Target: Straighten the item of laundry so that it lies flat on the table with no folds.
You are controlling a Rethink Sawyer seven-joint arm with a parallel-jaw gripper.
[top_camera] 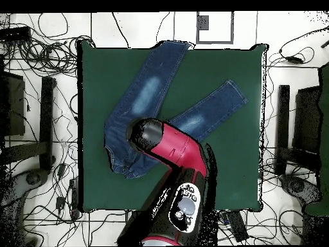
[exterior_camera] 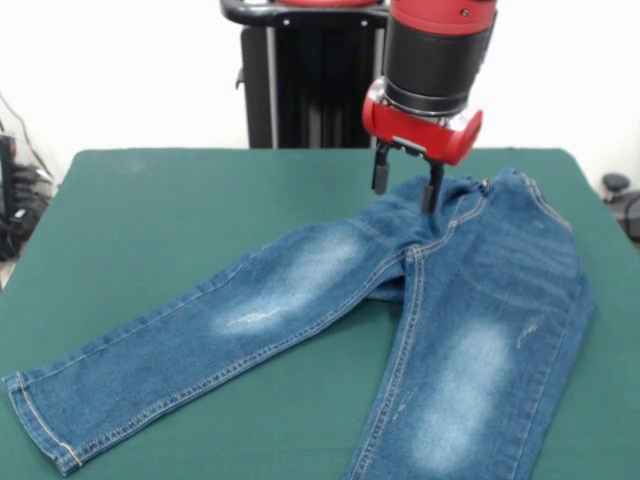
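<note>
Jeans (exterior_camera: 470, 330) of blue denim with faded whitish patches lie face up on a dark green surface (exterior_camera: 150, 220), their legs splayed apart in a wide V. In the front view the waistband sits at the far right of the cloth-topped surface, one leg running down toward the near edge and out of the picture, the other stretching diagonally to the near left corner, where its hem with tan stitching lies flat. A small fold of denim bunches at the crotch where the two legs part.

A red and black arm (exterior_camera: 435, 60) descends from above, its pincer (exterior_camera: 405, 178) positioned over the crotch area. The two dark fingers (exterior_camera: 381, 168) stand apart, with a clear gap between them; the right-hand tip in this view hovers above the denim, while the other hangs at the cloth's edge. Nothing is clamped between them.

From overhead, the jeans (top_camera: 151, 87) occupy the middle and upper part of the surface (top_camera: 244, 154), one leg reaching its top edge. The arm (top_camera: 170, 151) covers the crotch area, hiding the pincer there.
</note>
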